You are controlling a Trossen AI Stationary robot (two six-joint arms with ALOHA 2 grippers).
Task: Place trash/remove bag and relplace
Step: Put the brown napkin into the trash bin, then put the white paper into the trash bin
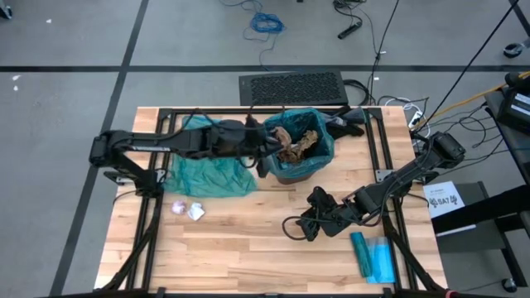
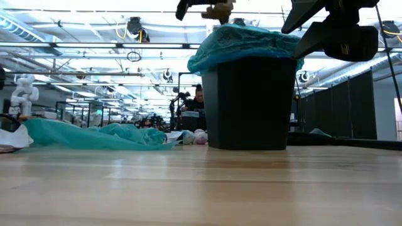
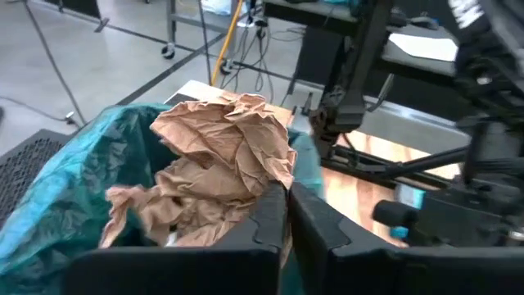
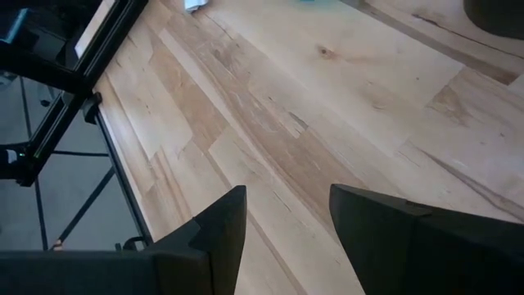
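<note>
A black bin (image 1: 300,159) lined with a teal bag (image 2: 245,41) stands at the table's far middle, and brown paper trash (image 1: 308,142) lies inside it. My left gripper (image 3: 286,215) reaches in from the left over the bin's opening and is shut on a crumpled brown paper wad (image 3: 233,143). My right gripper (image 4: 282,217) hovers open above bare wood near the table's near right (image 1: 310,222). Two small pale wads (image 1: 188,209) lie on the table's left part. A loose teal bag (image 1: 207,175) lies spread flat beside the bin. My left gripper pinches the brown paper wad between its two shut fingers, at the wad's near edge (image 3: 277,179). The fingers come roughly level from the table's left. The wad (image 2: 218,10) sits above the bin's rim, over the opening.
A flat blue-teal packet (image 1: 373,257) lies at the near right corner. A black cloth (image 1: 348,124) rests to the right of the bin at the far edge. Black frame rails (image 1: 157,149) run along the table's left and right sides. Bare wood (image 1: 248,248) spans the near middle.
</note>
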